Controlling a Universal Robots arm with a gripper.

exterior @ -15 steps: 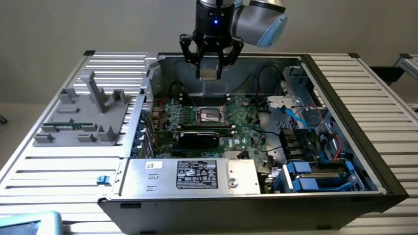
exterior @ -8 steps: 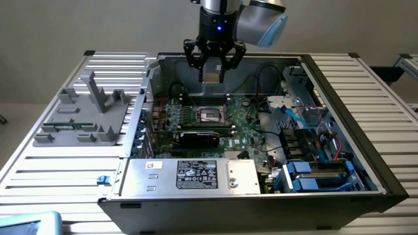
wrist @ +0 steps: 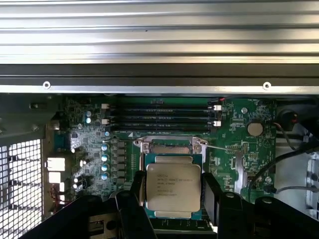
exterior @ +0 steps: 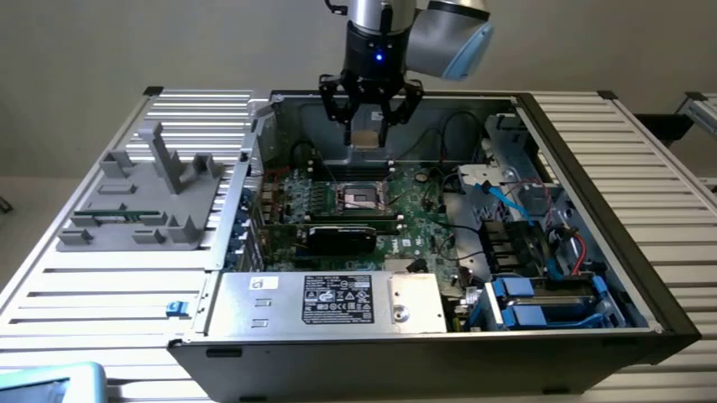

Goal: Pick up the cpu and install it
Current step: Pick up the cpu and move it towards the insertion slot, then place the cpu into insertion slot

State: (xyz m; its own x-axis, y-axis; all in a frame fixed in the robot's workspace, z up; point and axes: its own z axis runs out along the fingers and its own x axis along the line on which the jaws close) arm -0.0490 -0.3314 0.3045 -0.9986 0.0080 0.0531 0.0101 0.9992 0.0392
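A silver and pale-blue robot arm [exterior: 431,34] reaches down over an open black desktop computer case [exterior: 627,277]. The case lies on a ribbed aluminium table [exterior: 101,285] with its open side facing up.

The arm's black gripper [exterior: 367,126] hangs in the air above the far part of the case, well clear of the green motherboard [exterior: 421,214] inside. It is pinching the cpu [exterior: 365,136], a small flat square chip with a silvery-beige metal top and a thin green edge.

In the wrist view, the gripper [wrist: 173,188] has the cpu [wrist: 173,195] level, printed metal face up. The two black fingers [wrist: 137,185] are pressed against opposite sides of it. The chip is off every surface, carried only by that grip.

Below the chip and apart from it, the square metal-framed processor socket [exterior: 361,197] sits in the middle of the motherboard. In the wrist view the held chip overlaps part of the socket [wrist: 172,147]. Just beside the socket run long black memory slots [wrist: 164,115], and a round silver coin battery [wrist: 255,129] sits near them.

At the near end of the case is a silver metal power-supply box with a black-and-white label [exterior: 336,302]. Blue plastic drive holders [exterior: 526,302] sit toward the exterior view's right. A grey plastic parts fixture [exterior: 146,193] stands on the table at the exterior view's left, outside the case.
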